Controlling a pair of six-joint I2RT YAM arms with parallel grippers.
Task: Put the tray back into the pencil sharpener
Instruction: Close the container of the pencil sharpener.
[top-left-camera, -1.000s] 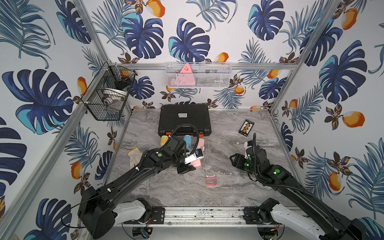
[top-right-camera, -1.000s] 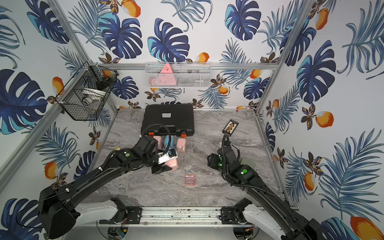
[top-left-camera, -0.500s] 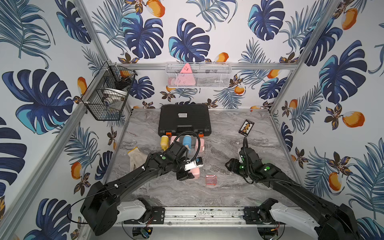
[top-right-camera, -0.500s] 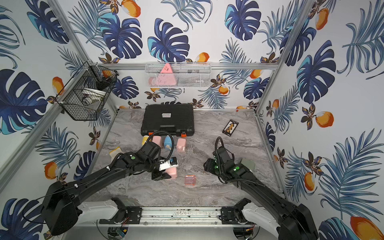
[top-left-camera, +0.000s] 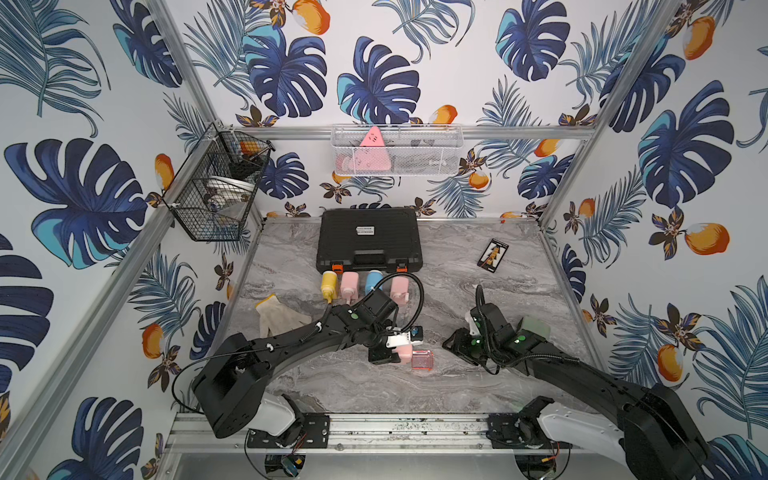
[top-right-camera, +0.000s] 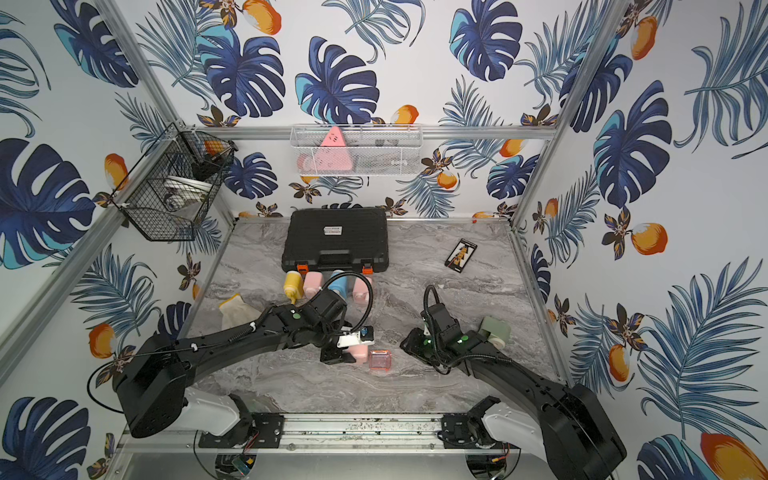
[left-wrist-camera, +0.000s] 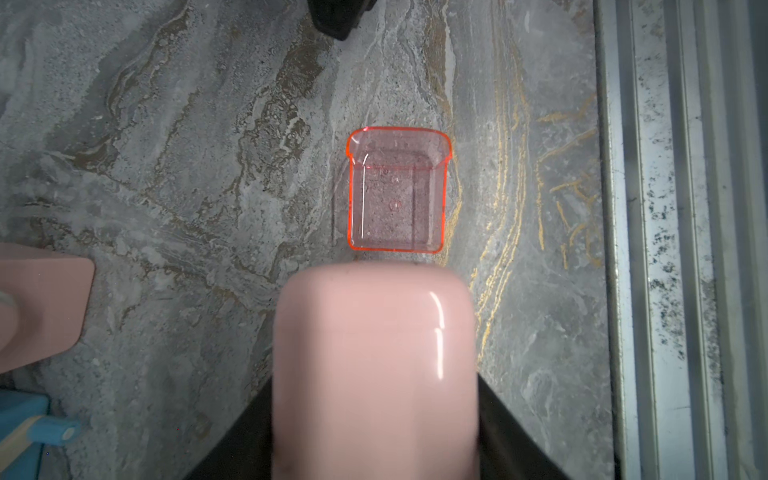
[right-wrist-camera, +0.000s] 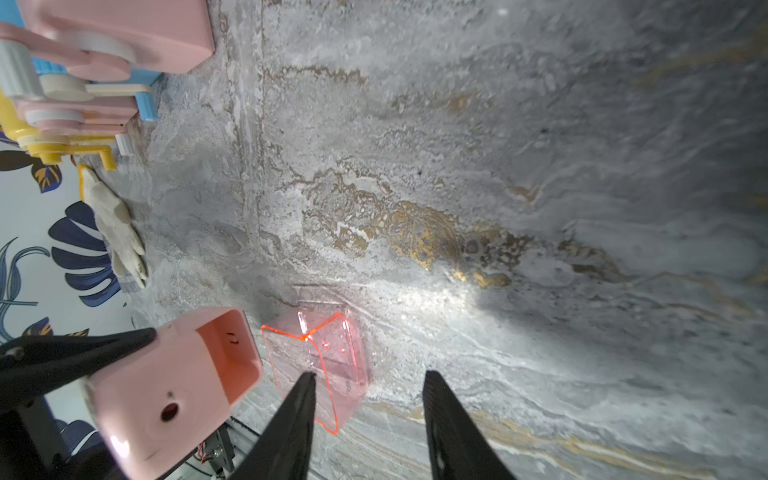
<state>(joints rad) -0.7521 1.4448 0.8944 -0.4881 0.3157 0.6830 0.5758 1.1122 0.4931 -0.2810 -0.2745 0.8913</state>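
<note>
Tray (right-wrist-camera: 320, 357) loose on table (right-wrist-camera: 498, 166), beside pencil sharpener (right-wrist-camera: 174, 386), slot open

you're working on a grey marbled table (top-left-camera: 457, 266). a closed black case (top-left-camera: 368, 239) sits at the middle of its back edge, with a row of four pencil sharpeners (top-left-camera: 372, 282) just in front of it: yellow, pink, blue, pink. a white glove (top-left-camera: 279, 318) lies near the left edge, a small dark card (top-left-camera: 492, 255) near the back right corner, a pale green object (top-left-camera: 536, 328) by the right edge, and the clear red tray (top-left-camera: 422, 360) near the front middle.
</note>
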